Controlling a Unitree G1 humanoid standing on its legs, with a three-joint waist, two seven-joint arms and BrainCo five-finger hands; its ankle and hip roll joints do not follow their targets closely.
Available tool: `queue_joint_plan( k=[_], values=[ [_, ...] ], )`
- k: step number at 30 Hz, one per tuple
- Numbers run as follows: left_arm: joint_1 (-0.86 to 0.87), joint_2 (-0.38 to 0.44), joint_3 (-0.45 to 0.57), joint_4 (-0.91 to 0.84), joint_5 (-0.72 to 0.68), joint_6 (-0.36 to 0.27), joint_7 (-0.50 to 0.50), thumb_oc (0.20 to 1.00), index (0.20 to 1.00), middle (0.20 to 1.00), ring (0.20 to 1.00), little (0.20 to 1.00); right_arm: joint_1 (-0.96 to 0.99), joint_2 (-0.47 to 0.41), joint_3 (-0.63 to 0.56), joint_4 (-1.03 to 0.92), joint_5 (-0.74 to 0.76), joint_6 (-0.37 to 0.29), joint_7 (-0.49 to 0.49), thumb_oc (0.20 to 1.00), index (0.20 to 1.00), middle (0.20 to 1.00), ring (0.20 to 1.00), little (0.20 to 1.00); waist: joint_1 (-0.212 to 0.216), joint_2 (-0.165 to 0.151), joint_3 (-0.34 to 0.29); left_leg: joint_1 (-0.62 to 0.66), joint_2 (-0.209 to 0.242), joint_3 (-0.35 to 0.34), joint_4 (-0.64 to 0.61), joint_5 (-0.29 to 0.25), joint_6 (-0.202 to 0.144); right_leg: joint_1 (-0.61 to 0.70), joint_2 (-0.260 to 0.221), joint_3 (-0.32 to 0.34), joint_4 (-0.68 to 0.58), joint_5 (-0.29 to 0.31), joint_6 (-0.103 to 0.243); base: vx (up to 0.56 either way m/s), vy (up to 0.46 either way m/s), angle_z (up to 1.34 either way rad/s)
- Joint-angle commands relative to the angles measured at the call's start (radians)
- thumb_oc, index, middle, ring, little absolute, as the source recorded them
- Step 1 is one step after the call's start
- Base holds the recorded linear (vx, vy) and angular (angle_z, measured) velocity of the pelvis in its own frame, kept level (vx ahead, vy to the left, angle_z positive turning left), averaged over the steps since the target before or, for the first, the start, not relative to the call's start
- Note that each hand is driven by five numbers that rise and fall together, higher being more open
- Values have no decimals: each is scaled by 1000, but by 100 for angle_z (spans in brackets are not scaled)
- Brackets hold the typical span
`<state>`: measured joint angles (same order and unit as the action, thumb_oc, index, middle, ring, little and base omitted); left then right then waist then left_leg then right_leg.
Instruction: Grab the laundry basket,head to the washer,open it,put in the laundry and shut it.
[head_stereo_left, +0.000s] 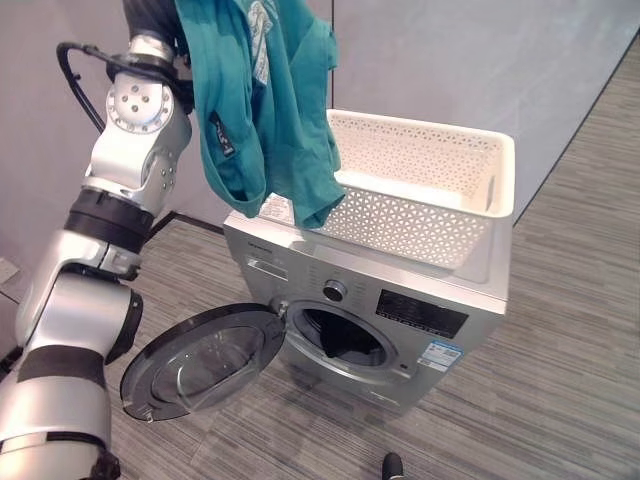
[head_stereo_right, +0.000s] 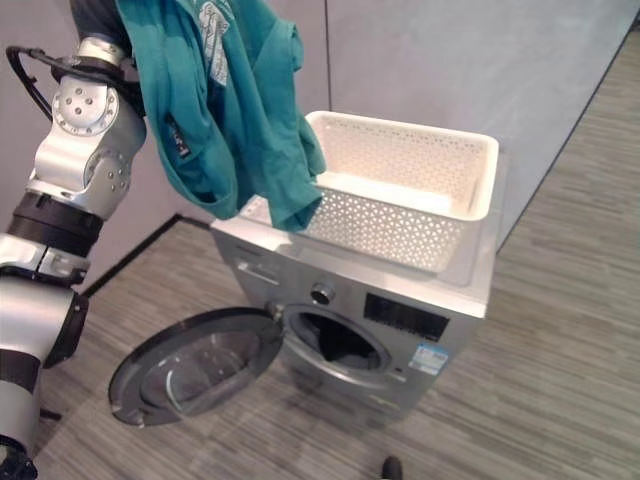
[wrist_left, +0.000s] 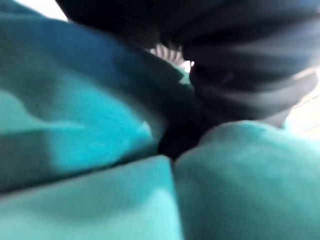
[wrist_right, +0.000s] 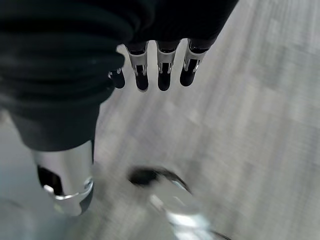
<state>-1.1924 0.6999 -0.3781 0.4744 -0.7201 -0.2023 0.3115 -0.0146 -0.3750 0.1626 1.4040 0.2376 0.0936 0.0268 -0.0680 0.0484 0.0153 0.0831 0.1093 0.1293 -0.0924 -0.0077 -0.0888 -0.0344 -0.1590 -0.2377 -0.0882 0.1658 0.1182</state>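
My left hand (head_stereo_left: 150, 16) is raised high at the upper left, shut on a teal garment (head_stereo_left: 260, 110) that hangs down over the left end of the white perforated laundry basket (head_stereo_left: 430, 215). In the left wrist view the teal garment (wrist_left: 100, 125) is bunched against the hand's dark cover (wrist_left: 240, 60). The basket stands on top of the silver front-loading washer (head_stereo_left: 400, 310). The washer's round door (head_stereo_left: 200, 360) is swung open to the left. Something dark lies inside the drum opening (head_stereo_left: 340, 340). My right hand (wrist_right: 160, 70) hangs over the floor, fingers straight, holding nothing.
A grey wall (head_stereo_left: 450, 60) rises right behind the washer. Striped grey flooring (head_stereo_left: 570, 380) spreads in front and to the right. The open door reaches low over the floor at the washer's front left.
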Motion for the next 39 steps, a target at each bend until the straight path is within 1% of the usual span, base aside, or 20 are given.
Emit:
queue_joint_plan(
  k=[1, 2, 4, 6, 7, 8, 12, 16, 17, 20, 22, 23, 27, 28, 29, 30, 31, 32, 36, 39],
  values=[
    [31, 74, 152, -24, 85, -88, 72, 200, 200, 200, 200, 200, -5, -2, 54, 15, -72, -11, 0, 1000, 1000, 1000, 1000, 1000, 13, -67, -22, -12, -60, -74, 5, -43, 22, 80, 16, -21, 1, -150, 53, 7, 1, 5],
    [42, 74, 159, -32, 89, -85, 74, 200, 200, 200, 200, 200, -4, -4, 57, 16, -73, -11, -1, 1000, 1000, 1000, 1000, 1000, 10, -65, -23, -11, -60, -73, 5, -43, 22, 81, 17, -21, 1, -150, 53, 12, 2, 5],
    [236, 86, 295, -143, 192, -78, 110, 200, 200, 200, 200, 200, 12, 41, 121, -4, -172, -8, 14, 1000, 1000, 1000, 1000, 1000, 22, -72, -12, -6, -58, -77, 5, -46, 21, 87, 17, -23, 1, -156, 48, 14, 3, 5],
    [346, 89, 385, -192, 226, -86, 126, 200, 200, 200, 200, 200, 22, 49, 117, -16, -190, -11, 19, 1000, 1000, 1000, 1000, 1000, 29, -77, -5, -4, -57, -75, 5, -48, 20, 88, 18, -25, 1, -158, 47, 3, 3, 2],
    [357, 87, 394, -201, 229, -83, 127, 200, 200, 200, 200, 200, 23, 46, 120, -16, -191, -11, 19, 1000, 1000, 1000, 1000, 1000, 26, -74, -7, -4, -57, -75, 5, -48, 20, 89, 18, -24, 1, -158, 47, 17, 6, 6],
    [444, 95, 474, -221, 293, -76, 156, 200, 200, 200, 200, 200, 28, 62, 130, -15, -212, -11, 27, 1000, 1000, 1000, 1000, 1000, 34, -79, -3, -2, -56, -74, 5, -51, 19, 90, 18, -24, 1, -161, 45, 18, 3, 6],
    [623, 109, 600, -271, 419, -47, 171, 200, 200, 200, 200, 200, 34, 75, 133, -32, -243, -21, 34, 1000, 1000, 1000, 1000, 1000, 49, -85, 1, -2, -53, -72, 5, -54, 19, 91, 18, -24, 1, -163, 42, 1, 0, 2],
    [866, 26, 737, -363, 453, -58, 153, 200, 200, 200, 200, 200, 35, 88, 136, -47, -266, -27, 43, 1000, 1000, 1000, 1000, 1000, 68, -87, 7, 1, -52, -72, 5, -56, 20, 94, 17, -24, 1, -165, 38, 2, 0, 1],
    [874, 22, 743, -370, 455, -56, 152, 200, 200, 200, 200, 200, 37, 86, 139, -48, -266, -27, 43, 1000, 1000, 1000, 1000, 1000, 66, -85, 5, 2, -52, -71, 5, -57, 20, 94, 17, -23, 1, -165, 38, 4, 3, -3],
    [1006, -81, 788, -428, 450, -64, 134, 200, 200, 200, 200, 200, 34, 94, 132, -48, -276, -31, 40, 1000, 1000, 1000, 1000, 1000, 79, -90, 10, 1, -51, -72, 5, -57, 21, 96, 16, -26, 1, -168, 35, 1, 1, -3],
    [1113, -167, 783, -464, 432, -52, 86, 200, 200, 200, 200, 200, 35, 99, 123, -55, -276, -33, 40, 1000, 1000, 1000, 1000, 1000, 86, -89, 14, -1, -52, -75, 5, -56, 24, 96, 15, -25, 1, -167, 33, -10, 2, 4],
    [1118, -170, 784, -468, 431, -51, 84, 200, 200, 200, 200, 200, 37, 97, 124, -55, -276, -33, 40, 1000, 1000, 1000, 1000, 1000, 86, -88, 13, 0, -52, -74, 5, -56, 24, 96, 15, -25, 1, -167, 33, 0, 0, 0],
    [1288, -288, 690, -530, 408, -21, -34, 200, 200, 200, 200, 200, 43, 105, 112, -48, -279, -34, 44, 1000, 1000, 1000, 1000, 1000, 97, -89, 25, -4, -53, -79, 5, -53, 29, 96, 14, -32, 1, -164, 29, 0, 0, 0],
    [1291, -290, 690, -532, 408, -21, -35, 200, 200, 200, 200, 200, 45, 104, 112, -47, -280, -35, 44, 1000, 1000, 1000, 1000, 1000, 98, -88, 23, -4, -53, -79, 5, -53, 29, 96, 14, -32, 1, -164, 29, 0, 0, 0],
    [1320, -317, 654, -524, 398, -16, -63, 200, 200, 200, 200, 200, 42, 108, 114, -44, -281, -36, 46, 1000, 1000, 1000, 1000, 1000, 99, -91, 28, -5, -53, -81, 5, -51, 31, 95, 14, -32, 1, -164, 28, -37, -8, 3],
    [1376, -371, 555, -484, 349, 0, -128, 200, 200, 200, 200, 200, 39, 113, 123, -41, -288, -36, 45, 1000, 1000, 1000, 1000, 1000, 104, -93, 36, -11, -54, -85, 5, -47, 35, 94, 14, -34, 1, -162, 25, -37, -8, 3],
    [1375, -371, 553, -482, 349, -1, -129, 200, 200, 200, 200, 200, 39, 112, 122, -41, -288, -37, 45, 1000, 1000, 1000, 1000, 1000, 104, -93, 36, -11, -54, -85, 5, -47, 35, 94, 14, -34, 1, -162, 25, -42, -11, 3],
    [1390, -389, 506, -432, 314, 10, -154, 200, 200, 200, 200, 200, 33, 115, 130, -46, -290, -41, 40, 1000, 1000, 1000, 1000, 1000, 106, -95, 41, -15, -55, -89, 5, -43, 37, 92, 13, -36, 1, -160, 25, 0, 0, 0],
    [1387, -401, 471, -374, 282, 12, -167, 200, 200, 200, 200, 200, 29, 114, 133, -55, -288, -43, 32, 1000, 1000, 1000, 1000, 1000, 107, -97, 47, -19, -56, -90, 5, -41, 38, 89, 13, -38, 1, -157, 25, 0, 0, 0],
    [1362, -447, 408, -242, 200, 19, -173, 200, 200, 200, 200, 200, 14, 120, 154, -77, -288, -47, 9, 1000, 1000, 1000, 1000, 1000, 106, -104, 61, -31, -58, -92, 5, -34, 40, 78, 10, -39, 1, -151, 28, -13, -2, 0]
  ],
)
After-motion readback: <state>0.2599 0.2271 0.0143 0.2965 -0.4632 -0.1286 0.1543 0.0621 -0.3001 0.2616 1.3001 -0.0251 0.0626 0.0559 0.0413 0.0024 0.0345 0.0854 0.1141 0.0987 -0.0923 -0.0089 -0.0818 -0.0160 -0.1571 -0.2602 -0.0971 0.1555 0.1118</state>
